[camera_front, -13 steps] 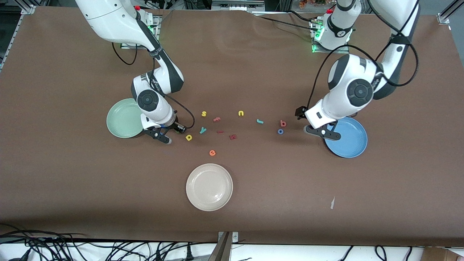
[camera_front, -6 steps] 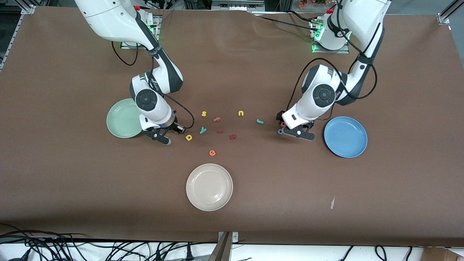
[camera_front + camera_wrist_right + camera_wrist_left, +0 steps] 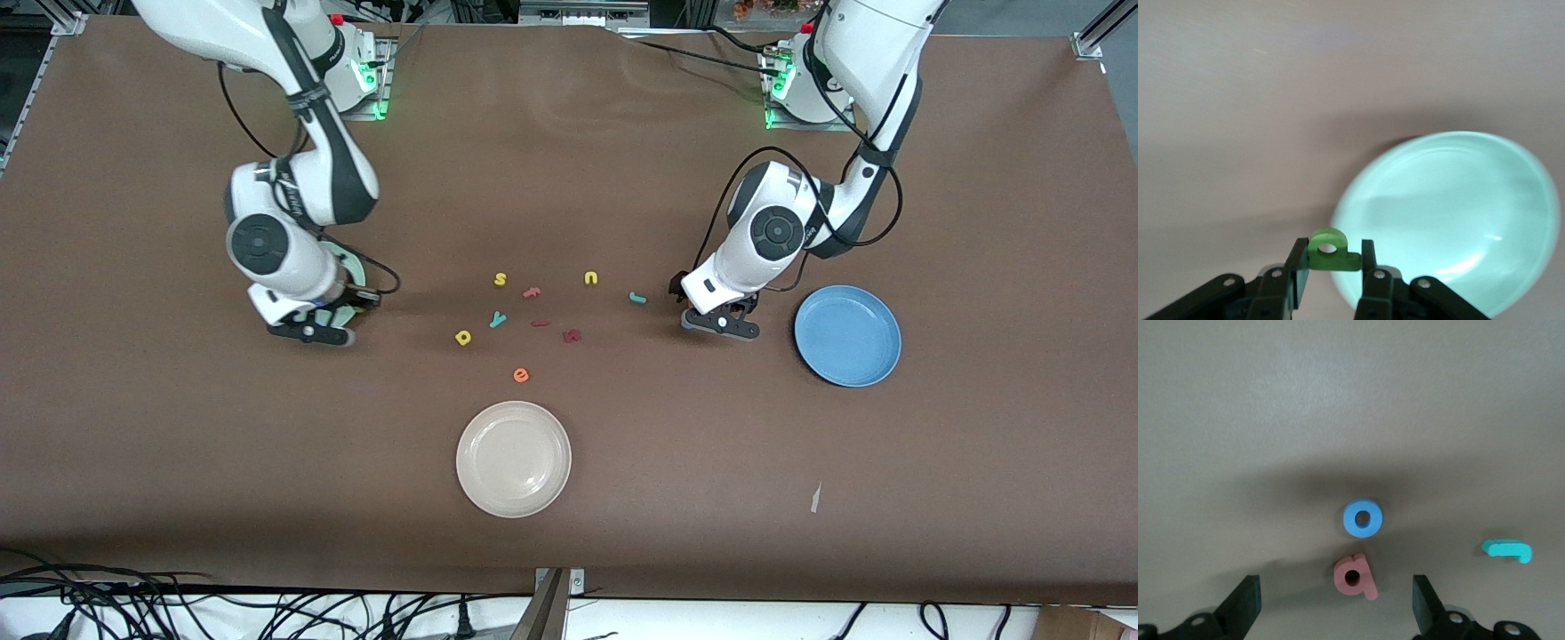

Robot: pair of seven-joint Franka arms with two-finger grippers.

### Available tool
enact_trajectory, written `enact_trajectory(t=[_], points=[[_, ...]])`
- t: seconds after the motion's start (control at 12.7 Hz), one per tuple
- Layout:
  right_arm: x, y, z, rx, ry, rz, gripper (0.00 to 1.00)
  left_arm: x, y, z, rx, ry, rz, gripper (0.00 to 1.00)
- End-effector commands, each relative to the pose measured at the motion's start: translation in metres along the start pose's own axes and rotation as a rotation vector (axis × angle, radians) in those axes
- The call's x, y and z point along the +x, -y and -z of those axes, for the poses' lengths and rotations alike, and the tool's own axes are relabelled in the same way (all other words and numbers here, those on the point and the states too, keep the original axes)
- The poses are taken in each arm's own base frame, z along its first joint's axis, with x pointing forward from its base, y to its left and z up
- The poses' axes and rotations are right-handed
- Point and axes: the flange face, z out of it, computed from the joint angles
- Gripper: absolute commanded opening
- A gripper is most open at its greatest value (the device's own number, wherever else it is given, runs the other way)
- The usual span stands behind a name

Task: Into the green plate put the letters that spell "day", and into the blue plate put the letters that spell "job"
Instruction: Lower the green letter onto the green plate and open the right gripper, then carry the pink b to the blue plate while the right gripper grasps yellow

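Observation:
My right gripper (image 3: 307,332) is shut on the dark green d (image 3: 1327,237) and holds it in the air at the rim of the green plate (image 3: 1451,220), which the arm mostly hides in the front view (image 3: 352,269). The yellow a (image 3: 463,338) and teal y (image 3: 498,319) lie on the table mid-way between the arms. My left gripper (image 3: 1335,595) hangs open over the salmon b (image 3: 1355,575), with the blue o (image 3: 1363,519) beside it and the teal j (image 3: 637,298) a little apart. The blue plate (image 3: 847,336) holds nothing.
A yellow s (image 3: 500,279) and u (image 3: 591,278), three dark red letters (image 3: 572,336) and an orange e (image 3: 521,375) lie among the task letters. An off-white plate (image 3: 514,459) sits nearer the front camera. A paper scrap (image 3: 815,498) lies near the front edge.
My right gripper closed on the d, lifted it and carried it to the green plate's rim. My left arm swung from over the blue plate to over the b and o.

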Motion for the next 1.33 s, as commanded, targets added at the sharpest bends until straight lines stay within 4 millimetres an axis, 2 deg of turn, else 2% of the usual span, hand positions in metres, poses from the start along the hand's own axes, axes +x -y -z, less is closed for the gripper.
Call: enact_trajectory(t=[0.0,0.16,0.24,0.31,0.39,0.47,0.55,0.63,0.71,0.86,1.02,1.18,1.26], points=[[-0.018,-0.056,-0.024,-0.005,0.040,0.096,0.18,-0.005,-0.003,-0.001,-0.009,-0.008,0.010,1.00],[-0.028,-0.068,-0.044,-0.007,0.032,0.104,0.19,-0.008,-0.011,-0.008,-0.006,0.002,-0.002,1.00],[-0.032,-0.071,-0.053,-0.007,0.016,0.100,0.22,-0.008,-0.011,-0.009,-0.006,0.001,0.001,1.00],[-0.036,-0.072,-0.061,-0.007,0.010,0.099,0.50,-0.008,-0.012,-0.009,-0.006,0.001,0.000,1.00],[-0.037,-0.073,-0.063,-0.009,0.014,0.098,0.94,-0.010,-0.015,-0.015,-0.003,0.011,-0.007,0.99],[-0.036,-0.072,-0.060,-0.008,0.010,0.094,1.00,-0.012,-0.018,-0.022,0.000,0.021,-0.012,0.99],[-0.034,-0.072,-0.054,-0.004,0.000,0.092,1.00,-0.012,-0.019,-0.025,0.001,0.025,-0.014,0.99],[-0.029,-0.066,-0.040,0.006,-0.029,0.102,1.00,-0.012,-0.019,-0.027,0.002,0.026,-0.014,0.99],[-0.023,-0.050,-0.029,0.010,-0.050,0.122,1.00,-0.012,-0.019,-0.027,0.003,0.026,-0.015,0.97],[-0.005,-0.004,-0.012,0.037,-0.097,0.103,1.00,-0.012,-0.017,-0.026,0.007,0.025,-0.019,0.76],[0.015,0.047,-0.007,0.057,-0.110,0.024,1.00,-0.011,-0.017,-0.024,0.008,0.020,-0.020,0.55],[0.028,0.092,-0.006,0.083,-0.117,-0.063,1.00,-0.008,-0.015,-0.021,0.007,0.015,-0.016,0.40],[0.035,0.103,-0.008,0.095,-0.120,-0.143,1.00,-0.007,-0.015,-0.021,0.008,0.013,-0.018,0.38]])
